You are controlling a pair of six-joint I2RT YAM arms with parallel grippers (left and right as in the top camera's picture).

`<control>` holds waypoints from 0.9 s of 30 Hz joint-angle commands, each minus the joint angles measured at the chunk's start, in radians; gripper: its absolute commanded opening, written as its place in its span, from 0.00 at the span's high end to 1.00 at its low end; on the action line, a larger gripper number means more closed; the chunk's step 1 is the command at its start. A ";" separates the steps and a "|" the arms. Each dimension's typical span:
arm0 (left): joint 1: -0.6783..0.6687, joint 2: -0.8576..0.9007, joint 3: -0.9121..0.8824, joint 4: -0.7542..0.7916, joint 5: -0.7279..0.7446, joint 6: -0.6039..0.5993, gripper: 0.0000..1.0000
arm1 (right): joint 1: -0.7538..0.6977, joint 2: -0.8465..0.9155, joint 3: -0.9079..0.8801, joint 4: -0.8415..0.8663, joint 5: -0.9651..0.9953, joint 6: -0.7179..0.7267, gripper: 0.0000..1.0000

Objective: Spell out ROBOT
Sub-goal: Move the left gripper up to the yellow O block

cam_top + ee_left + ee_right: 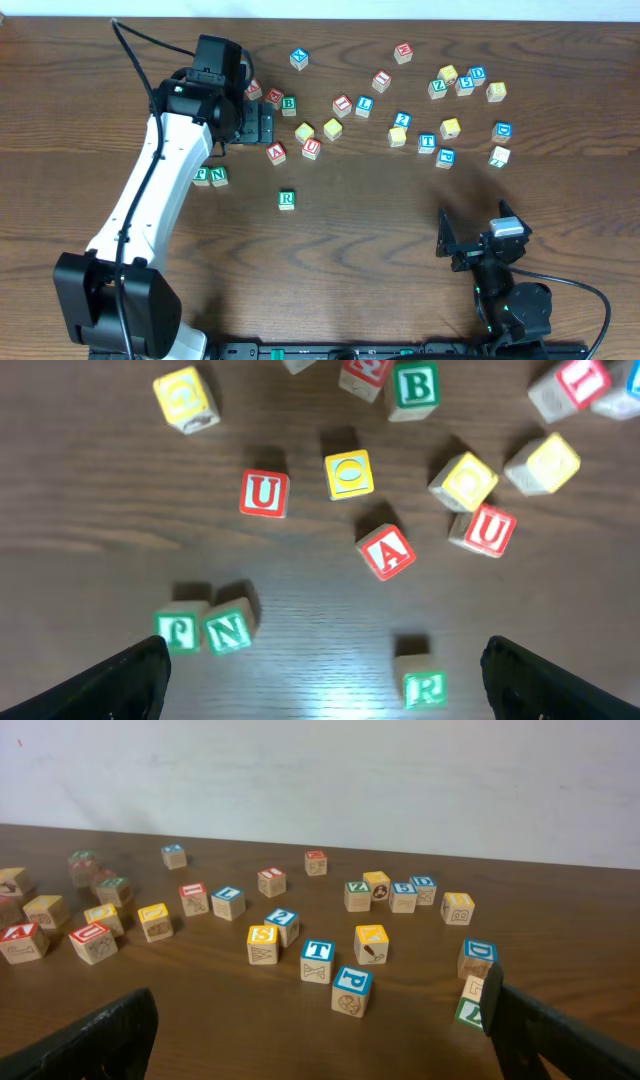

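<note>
Blocks lie scattered over the far half of a dark wooden table (380,270). At the left, the left gripper (322,658) hangs over the near edge of the scatter, its jaws spread wide with nothing between them. Nearer the robot, beside the arm, the green P cube (201,175) and N cube (219,176) sit touching, side by side. To their right the green-bordered R cube (287,200) stands alone, closer to the robot than the rest. Farther back sits the green-bordered B cube (289,103).

Seen from the left wrist, a yellow O cube (348,473) lies between a red U cube (263,492) and a second yellow cube (465,480), whose letter I can't make out. A red A cube (387,550) sits just in front of them.

Over to the right, the blue-bordered T cube (427,142) rests among blue and yellow blocks. At the far right, the right gripper (318,1008) is raised near the table's front edge, jaws wide apart and empty, the blocks ahead of it.
</note>
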 commanded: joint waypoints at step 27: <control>0.003 0.021 0.021 0.013 0.020 0.235 0.02 | -0.009 -0.003 -0.002 -0.005 0.008 0.010 0.01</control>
